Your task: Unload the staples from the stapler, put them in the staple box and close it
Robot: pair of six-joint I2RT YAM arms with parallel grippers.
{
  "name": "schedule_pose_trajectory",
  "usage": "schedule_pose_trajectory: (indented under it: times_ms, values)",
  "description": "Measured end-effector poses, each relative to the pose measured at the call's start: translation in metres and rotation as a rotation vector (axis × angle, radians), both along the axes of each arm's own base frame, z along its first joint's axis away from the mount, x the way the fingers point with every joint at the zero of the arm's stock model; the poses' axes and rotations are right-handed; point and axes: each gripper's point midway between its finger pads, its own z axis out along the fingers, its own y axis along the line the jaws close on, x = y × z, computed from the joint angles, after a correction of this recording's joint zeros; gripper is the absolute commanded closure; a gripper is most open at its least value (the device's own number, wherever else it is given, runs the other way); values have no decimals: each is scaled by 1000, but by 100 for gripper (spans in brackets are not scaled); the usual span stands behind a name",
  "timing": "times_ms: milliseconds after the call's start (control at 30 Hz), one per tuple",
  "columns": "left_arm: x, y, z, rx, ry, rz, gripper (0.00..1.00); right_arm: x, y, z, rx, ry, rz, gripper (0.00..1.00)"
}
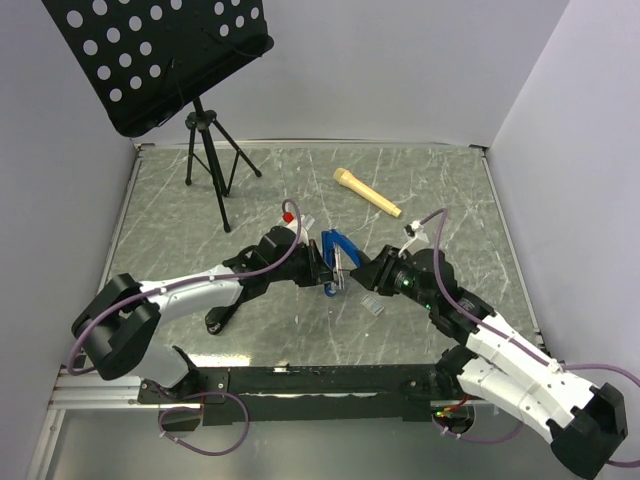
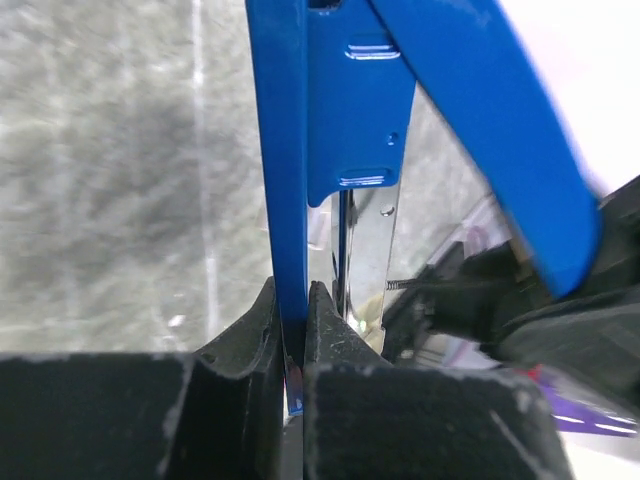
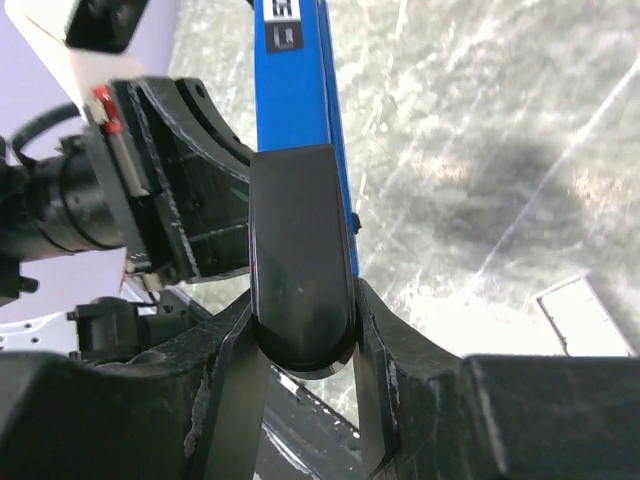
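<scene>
The opened stapler (image 1: 335, 258) hangs over the middle of the bench (image 1: 450, 200). The left gripper (image 2: 295, 312) is clamped on a blue arm, the right gripper (image 3: 303, 330) on the black-tipped arm. Judged next: tip the exposed magazine (image 2: 368, 250) empty.

So here's how ours sits: the stapler (image 1: 335, 255) is about mid-table (image 1: 450, 180), sandwiched between both arms. The left gripper (image 1: 320, 263) clamps one of its arms from the left, and the right gripper (image 1: 362, 271) pinches its other arm from the right, so the two grippers face each other across it. We can't tell if it touches the table. The staples (image 1: 372, 305) lie flat on the table just in front of the right gripper, apart from the stapler. Behind and a bit right, well apart, lies a stick handle (image 1: 366, 191). The music stand (image 1: 205, 140) is in the far left corner.
</scene>
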Motion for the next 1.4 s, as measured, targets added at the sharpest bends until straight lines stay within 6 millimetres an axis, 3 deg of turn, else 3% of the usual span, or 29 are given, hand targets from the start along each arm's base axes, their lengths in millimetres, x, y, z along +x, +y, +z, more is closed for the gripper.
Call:
schedule_pose_trajectory:
  times_ms: [233,533,900,1200,1400]
  values:
    - [2,21,-7,159,-154,-21,99,19,-15,14,17,-45,-6,64]
    - [18,52,-9,376,-323,-6,99,47,-12,18,7,-83,55,56]
    - [25,83,-26,640,-455,-44,99,67,-6,-18,10,24,109,50]
    - [26,106,-34,833,-550,-129,99,80,-5,-32,-45,12,208,52]
    - [27,116,-34,931,-612,-197,99,82,-6,-35,-63,-29,277,49]
